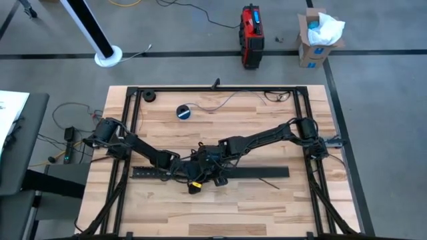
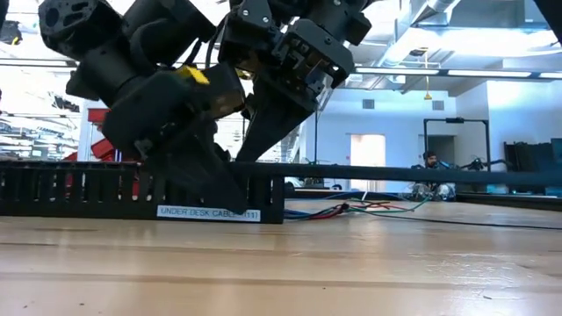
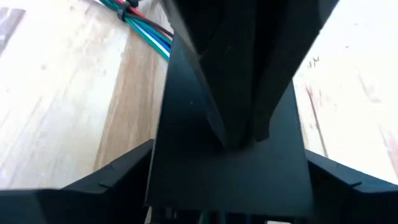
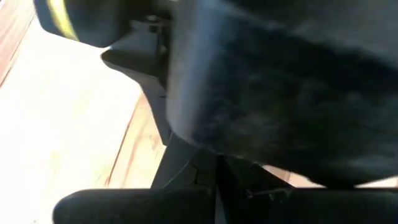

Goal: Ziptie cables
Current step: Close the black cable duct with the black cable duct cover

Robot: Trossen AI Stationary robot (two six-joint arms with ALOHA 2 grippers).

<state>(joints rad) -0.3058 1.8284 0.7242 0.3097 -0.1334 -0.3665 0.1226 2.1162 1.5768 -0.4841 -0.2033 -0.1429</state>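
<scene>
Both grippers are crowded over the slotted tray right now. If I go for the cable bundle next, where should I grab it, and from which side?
Probably take the cables on the free stretch lying flat on the table just past the end of the slotted tray, where the strands run together. Come from above, fingers spanning the bundle crosswise. The left gripper and right gripper block the tray's middle.

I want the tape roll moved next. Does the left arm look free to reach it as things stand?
Probably yes. The tape roll sits on bare wood right beside the black frame rail, but the left gripper is down at the black slotted strip, crowded against the right gripper, so it must lift clear first.
</scene>
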